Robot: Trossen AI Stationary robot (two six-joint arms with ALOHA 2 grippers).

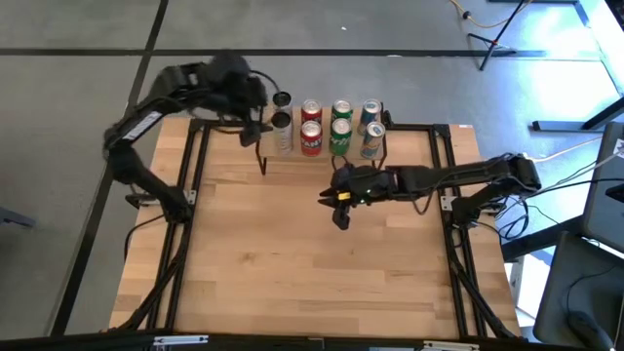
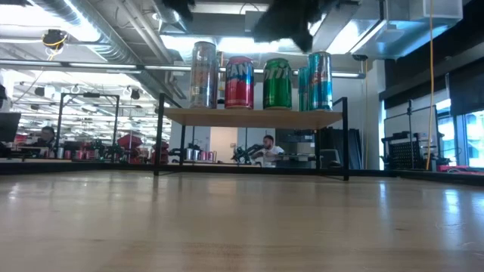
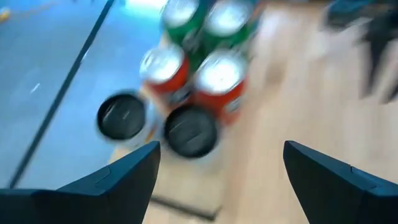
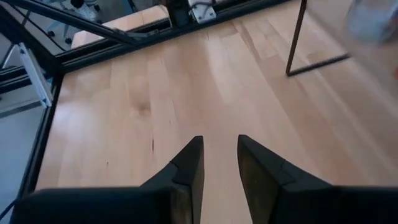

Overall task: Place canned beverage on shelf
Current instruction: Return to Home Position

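Cans (image 2: 277, 83) lined the shelf (image 2: 253, 117) at the far side of the table (image 2: 242, 227) in the low view: silver, red, green and blue stood upright across the front, with at least one more showing behind them.

From above, eight stood there in two rows of four, and none lay on the bare wood. The left gripper (image 1: 255, 132) hung at the shelf's left end, beside the silver pair. The right gripper (image 1: 334, 205) hung over the table just in front of the shelf, near its middle.

The left wrist view looked down on the can tops. Its fingers (image 3: 124, 180) were spread wide with nothing between them.

In the right wrist view the fingers (image 4: 186, 168) were a narrow gap apart and empty, over bare planks.

Stocking looked finished. All that seemed left was for both arms to draw back to rest.
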